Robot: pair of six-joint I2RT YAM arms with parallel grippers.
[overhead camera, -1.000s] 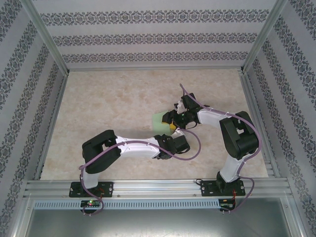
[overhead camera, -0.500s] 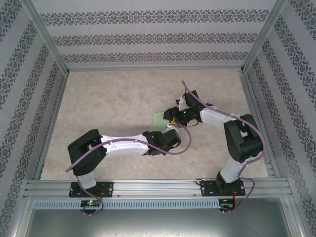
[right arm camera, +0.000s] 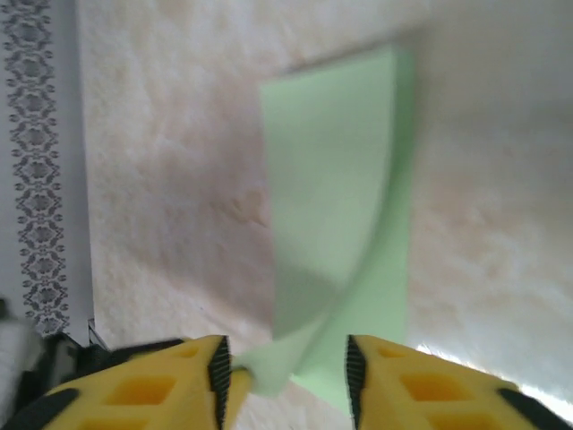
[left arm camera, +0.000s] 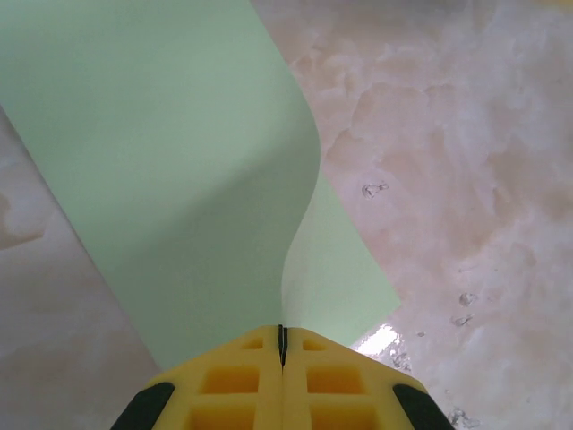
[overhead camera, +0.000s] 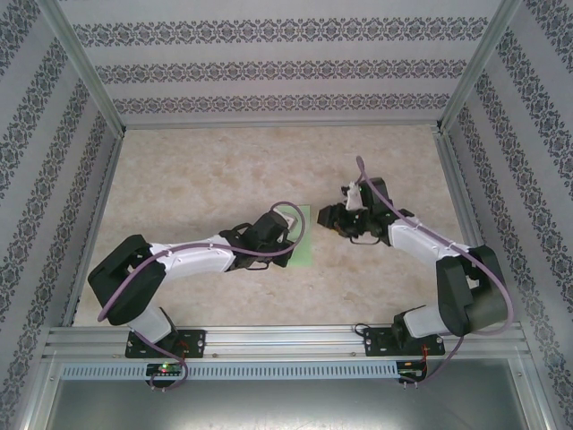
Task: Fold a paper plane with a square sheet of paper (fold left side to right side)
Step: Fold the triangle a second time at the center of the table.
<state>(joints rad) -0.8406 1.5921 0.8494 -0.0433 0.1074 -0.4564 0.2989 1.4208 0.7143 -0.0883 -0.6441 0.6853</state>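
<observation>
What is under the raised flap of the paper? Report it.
Under the flap of the paper, pinched in the left tool, the rest of the sheet lies flat on the table. The flap hides how far left it reaches and the table below.

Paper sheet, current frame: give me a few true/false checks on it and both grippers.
1. The left gripper is shut on an edge of the square sheet of paper. True.
2. The sheet lies fully flat on the table. False: in the left wrist view it curves up off the table towards the pinched edge.
3. The right gripper is shut tight. False: its yellow fingers stand apart with a clear gap between them.
4. The sheet is plain pale green with no markings. True.
</observation>
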